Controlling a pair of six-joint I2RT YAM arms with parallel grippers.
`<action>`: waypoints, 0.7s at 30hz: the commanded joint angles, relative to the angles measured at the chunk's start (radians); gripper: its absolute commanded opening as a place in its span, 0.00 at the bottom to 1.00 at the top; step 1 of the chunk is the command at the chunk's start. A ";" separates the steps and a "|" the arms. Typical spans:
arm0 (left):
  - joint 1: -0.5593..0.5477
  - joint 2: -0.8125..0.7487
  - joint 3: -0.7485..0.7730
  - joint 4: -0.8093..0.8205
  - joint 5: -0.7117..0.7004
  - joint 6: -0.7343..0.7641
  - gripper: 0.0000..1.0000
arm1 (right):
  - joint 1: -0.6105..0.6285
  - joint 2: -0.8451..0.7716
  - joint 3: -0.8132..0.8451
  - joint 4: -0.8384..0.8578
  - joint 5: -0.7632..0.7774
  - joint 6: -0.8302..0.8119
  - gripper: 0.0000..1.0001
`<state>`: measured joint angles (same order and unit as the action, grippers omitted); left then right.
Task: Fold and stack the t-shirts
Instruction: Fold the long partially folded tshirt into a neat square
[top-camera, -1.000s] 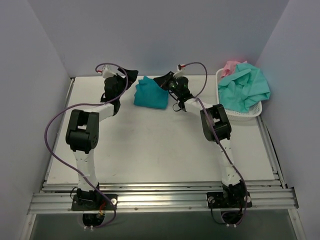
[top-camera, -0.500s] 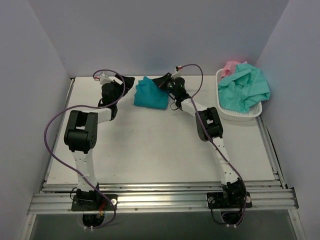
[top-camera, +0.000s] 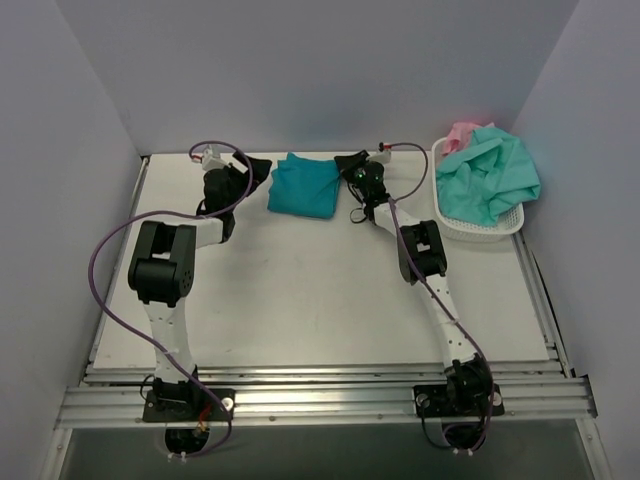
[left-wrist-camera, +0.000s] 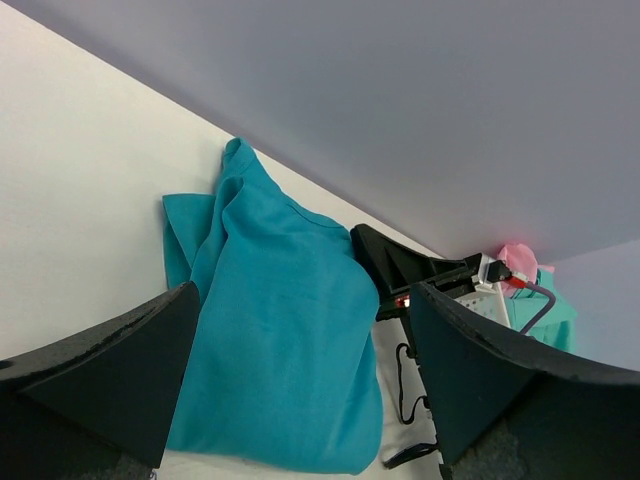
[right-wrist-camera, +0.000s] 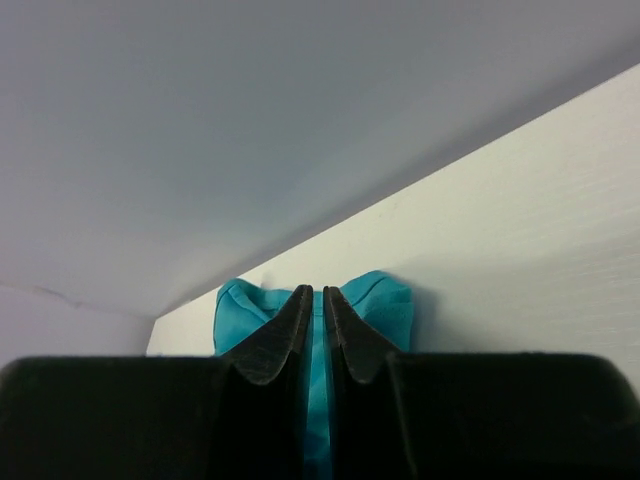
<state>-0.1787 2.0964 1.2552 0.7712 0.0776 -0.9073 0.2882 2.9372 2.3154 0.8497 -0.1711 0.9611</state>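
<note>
The deep teal-blue short-sleeved cotton t-shirt (top-camera: 303, 185) lies folded into a rough rectangle in the upper middle of the overhead view, on the white table (top-camera: 300, 290) close to the back wall. The left gripper (top-camera: 252, 170) stands just off its left edge with jaws spread wide and nothing in them. The right gripper (right-wrist-camera: 317, 292) sits at the shirt's right edge with its jaws drawn to a thin slit. Teal shows through that slit, though I cannot tell whether a fold is caught there or the cloth merely lies behind it. That doubt is the main risk: if a layer is pinched, pulling the arm away would likely drag the top fold open and spoil the rectangle. The fold already looks loose (the left wrist view shows a raised ridge near the upper left corner), so a brush from either claw could bunch it. The shirt also sits near the table's far edge, leaving little margin. At upper right, the mint-green t-shirt (top-camera: 490, 180) and pink t-shirt (top-camera: 462, 130) spill over the white perforated plastic basket (top-camera: 510, 225); a careless grab there might lift both at once.
</note>
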 joint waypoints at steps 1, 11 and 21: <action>0.005 -0.019 0.021 0.056 0.028 0.027 0.95 | 0.003 -0.004 0.032 0.015 0.067 -0.031 0.06; 0.005 -0.073 0.009 -0.018 -0.034 0.057 0.95 | -0.038 -0.301 -0.336 0.216 0.079 -0.111 0.75; 0.044 -0.090 -0.004 -0.384 -0.156 -0.070 0.95 | -0.015 -0.938 -1.016 0.292 0.194 -0.257 1.00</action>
<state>-0.1585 2.0224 1.2480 0.4950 -0.0635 -0.9314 0.2550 2.1818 1.3869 1.0447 -0.0395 0.7773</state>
